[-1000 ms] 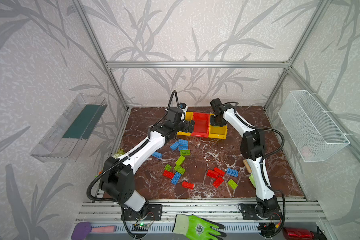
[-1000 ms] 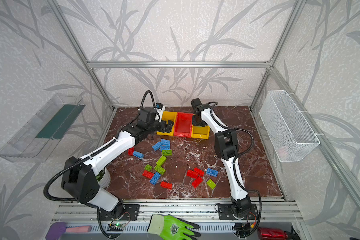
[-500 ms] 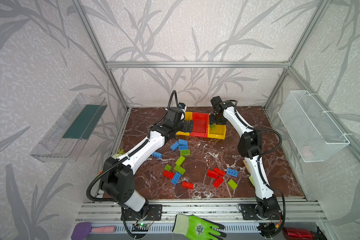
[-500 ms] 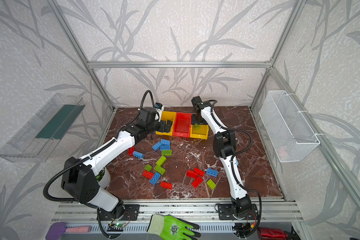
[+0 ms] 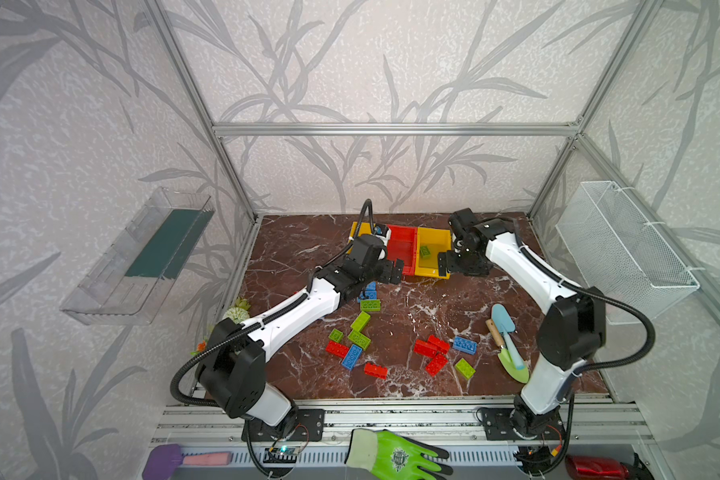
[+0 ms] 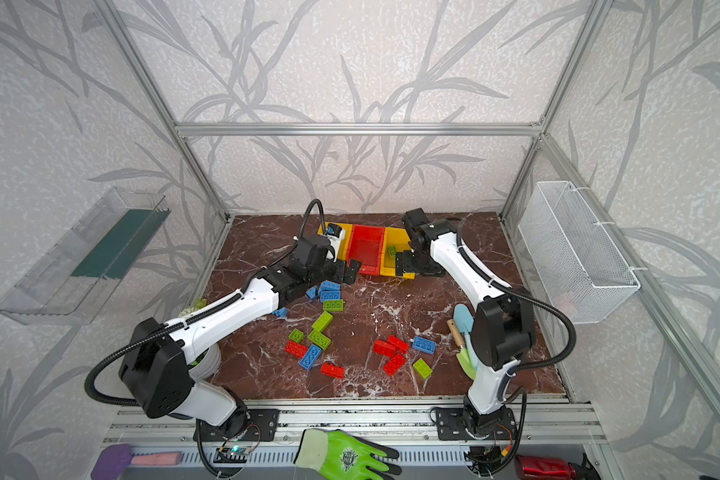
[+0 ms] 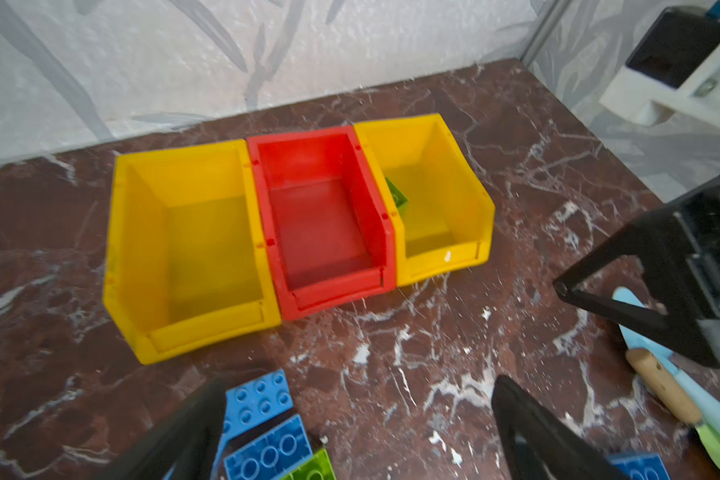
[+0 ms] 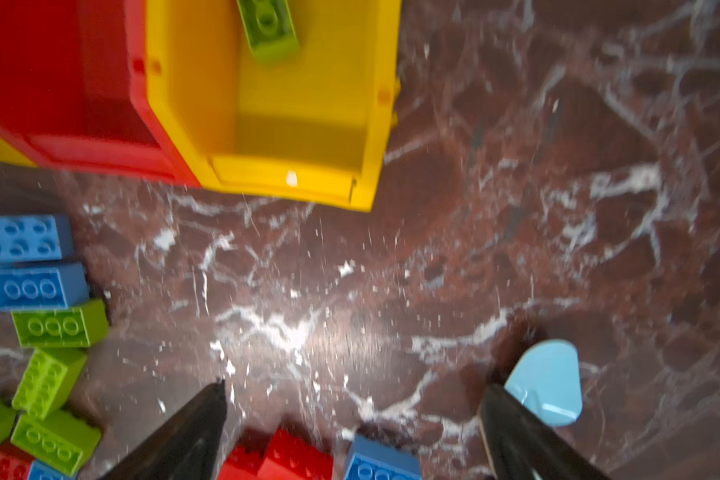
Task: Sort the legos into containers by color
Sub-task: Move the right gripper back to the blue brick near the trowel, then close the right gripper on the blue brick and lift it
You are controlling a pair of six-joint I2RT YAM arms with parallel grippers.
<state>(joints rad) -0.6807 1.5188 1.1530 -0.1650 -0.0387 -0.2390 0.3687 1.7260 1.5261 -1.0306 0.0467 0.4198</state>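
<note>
Three joined containers (image 7: pixel 329 224) were counted at the back of the table (image 5: pixel 300 249): two yellow, one red. One green lego (image 8: pixel 269 25) was located inside the right yellow container (image 8: pixel 300 124). The remaining legos (image 5: pixel 359 340) were scattered loose on the table. The left hand (image 7: pixel 360 380) and right hand (image 8: pixel 354 384) were spread wide apart, with nothing held or touched.

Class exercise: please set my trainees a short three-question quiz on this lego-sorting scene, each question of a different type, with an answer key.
1. True or false: the red bin is full.
2. Which colour is the brick lying in the yellow bin? A red, B blue, C green.
3. Fill in: the left end effector and the right end effector both stand ___.
Key: 1 false; 2 C; 3 open.
</note>
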